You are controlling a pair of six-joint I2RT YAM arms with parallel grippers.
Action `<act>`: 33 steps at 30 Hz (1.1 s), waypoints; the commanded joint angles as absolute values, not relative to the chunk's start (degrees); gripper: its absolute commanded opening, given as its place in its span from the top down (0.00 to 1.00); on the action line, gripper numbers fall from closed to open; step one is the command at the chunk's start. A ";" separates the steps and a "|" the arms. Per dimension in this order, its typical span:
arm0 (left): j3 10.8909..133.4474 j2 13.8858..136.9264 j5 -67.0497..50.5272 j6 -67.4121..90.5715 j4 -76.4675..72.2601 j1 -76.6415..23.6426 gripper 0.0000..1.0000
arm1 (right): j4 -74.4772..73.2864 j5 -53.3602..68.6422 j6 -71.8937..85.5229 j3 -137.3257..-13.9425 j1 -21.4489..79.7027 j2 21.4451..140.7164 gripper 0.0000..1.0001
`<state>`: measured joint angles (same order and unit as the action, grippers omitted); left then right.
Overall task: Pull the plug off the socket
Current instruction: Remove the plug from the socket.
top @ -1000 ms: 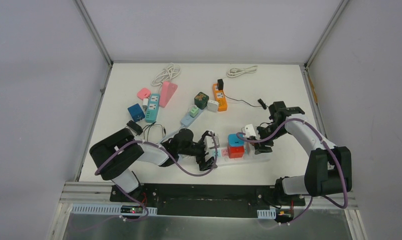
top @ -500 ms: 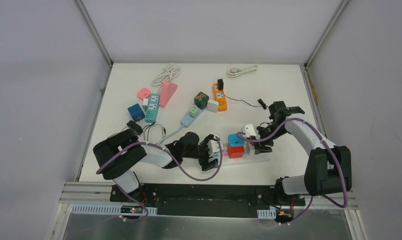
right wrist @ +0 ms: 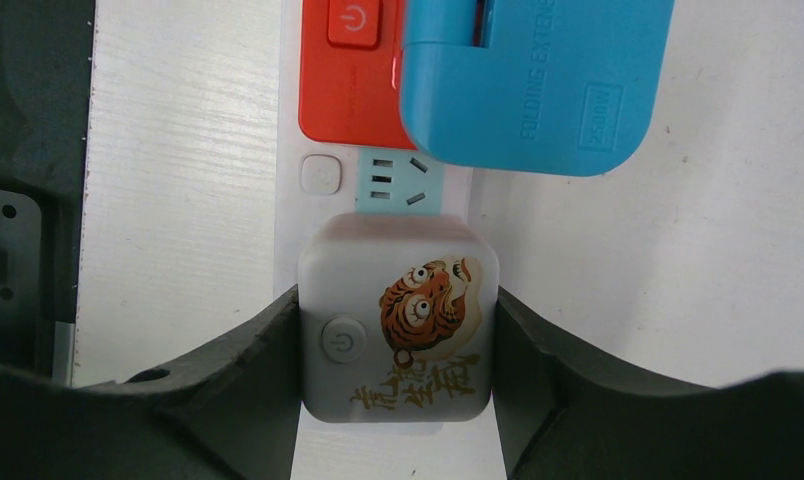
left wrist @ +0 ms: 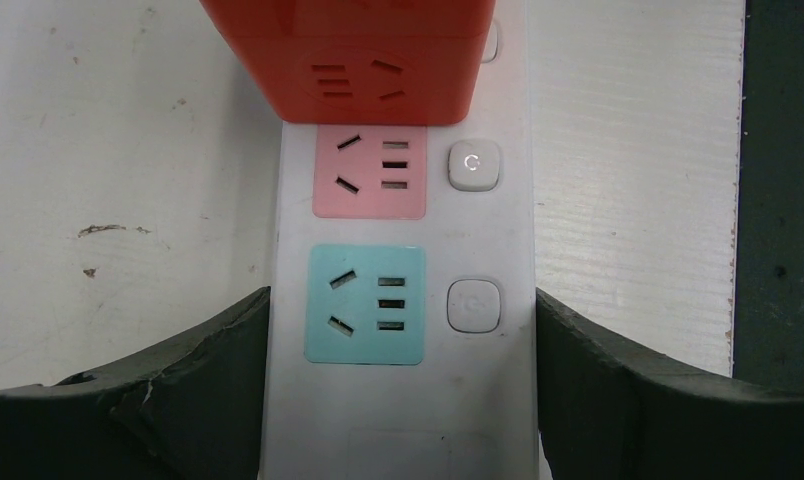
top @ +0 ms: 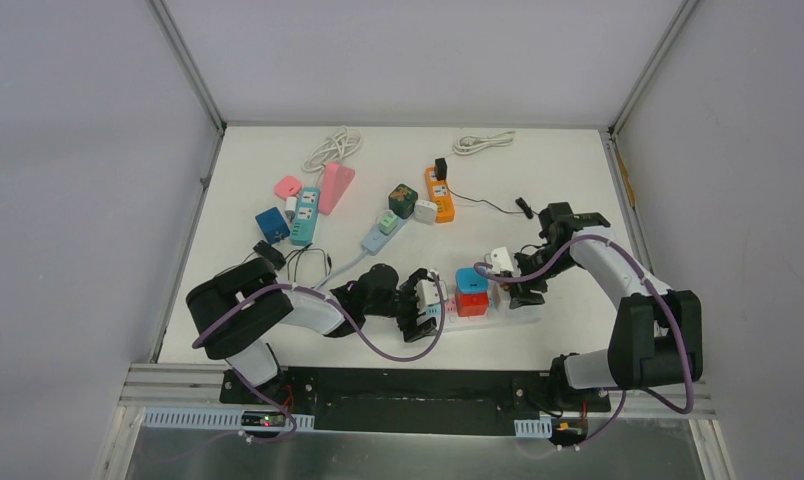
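A white power strip (top: 523,316) lies near the table's front edge. My left gripper (top: 421,305) is shut on its left end; in the left wrist view both fingers (left wrist: 208,380) press the sides of the strip (left wrist: 403,440) beside a teal socket (left wrist: 366,305). A red cube plug (top: 470,301) and a blue plug (top: 468,279) sit on the middle of the strip. My right gripper (top: 500,272) is shut on a white plug (right wrist: 396,330) with a tiger print at the strip's right end. Whether its pins have left the socket is hidden.
At the back lie a teal strip (top: 304,215), a pink strip (top: 335,187), a light blue strip (top: 380,235), an orange strip (top: 439,194), a blue cube (top: 272,224) and two white coiled cables (top: 333,147). A black cable (top: 303,262) loops near my left arm.
My left gripper has closed on the strip's left end. The right gripper has stayed shut on the white plug.
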<state>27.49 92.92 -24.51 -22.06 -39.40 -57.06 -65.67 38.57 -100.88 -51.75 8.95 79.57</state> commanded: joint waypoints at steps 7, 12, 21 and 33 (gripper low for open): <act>27.98 93.33 -22.63 -21.97 -38.67 -57.36 1.00 | -71.02 39.00 -102.39 -49.09 9.32 78.98 1.00; 28.10 93.43 -22.83 -22.13 -38.59 -57.39 1.00 | -68.91 39.23 -102.77 -46.69 9.81 74.86 1.00; 28.46 93.26 -23.93 -23.24 -37.09 -57.55 1.00 | -72.54 41.32 -99.89 -51.22 9.75 80.23 1.00; 29.30 93.77 -23.91 -23.55 -35.73 -57.72 1.00 | -70.38 39.12 -101.56 -48.76 7.36 80.84 1.00</act>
<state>27.88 92.92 -24.60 -22.55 -38.35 -57.08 -69.38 41.50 -101.65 -54.11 6.52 83.74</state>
